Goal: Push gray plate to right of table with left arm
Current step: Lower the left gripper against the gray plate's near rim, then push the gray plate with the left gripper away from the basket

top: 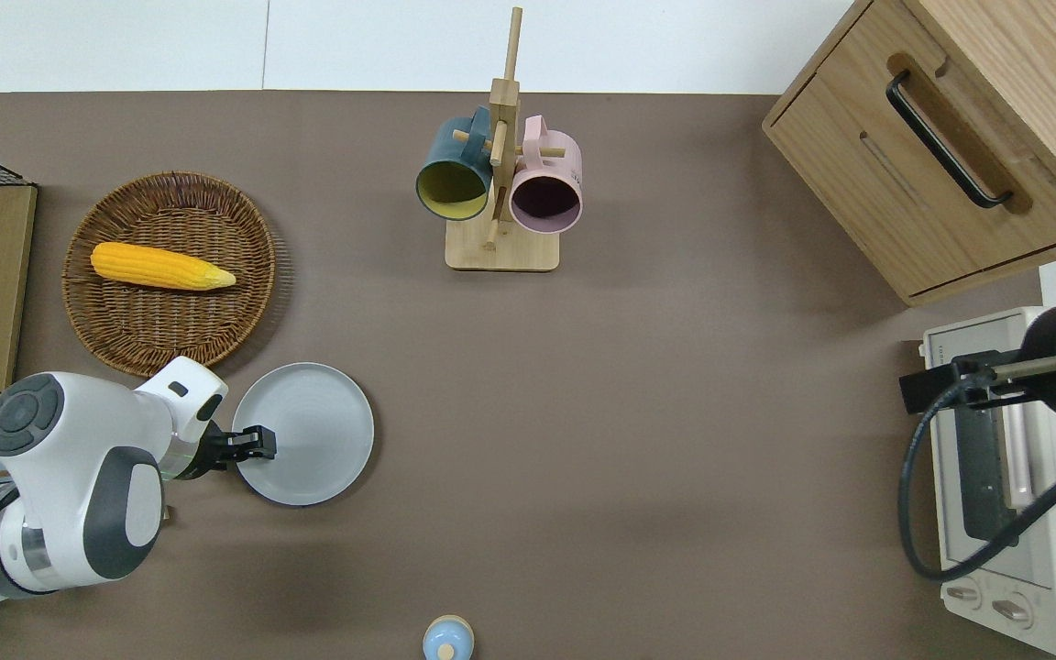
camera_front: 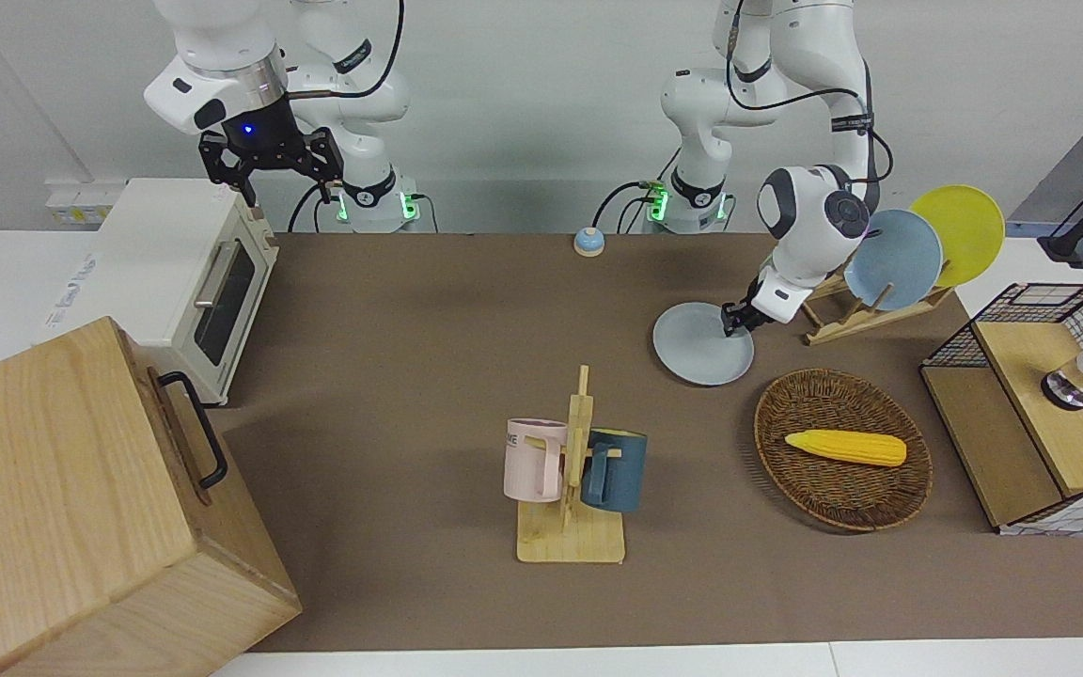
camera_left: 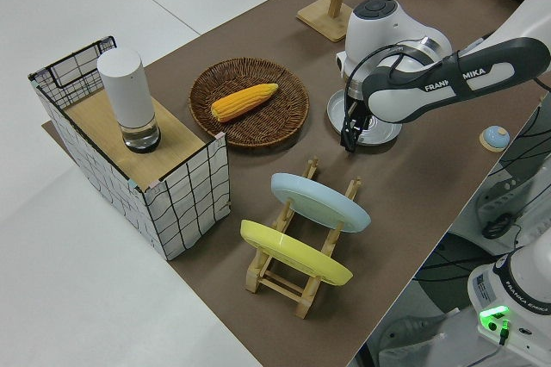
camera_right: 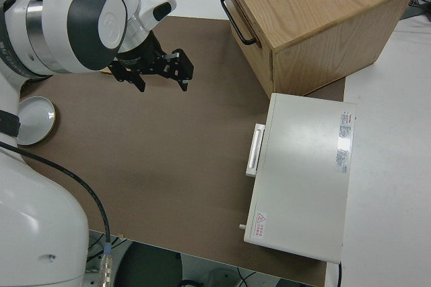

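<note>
Where left end effector [top: 258,444] overlaps, gray plate [top: 308,446] rim hidden.

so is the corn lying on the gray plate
No, the corn lies in the wicker basket, while the gray plate holds nothing.

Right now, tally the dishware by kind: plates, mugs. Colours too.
Plates: 3: gray plate flat on the table, sky-blue plate and yellow plate standing in the wooden rack.
Mugs: 2: dark blue mug, pink mug, both on the mug tree.
Total: 5
</note>
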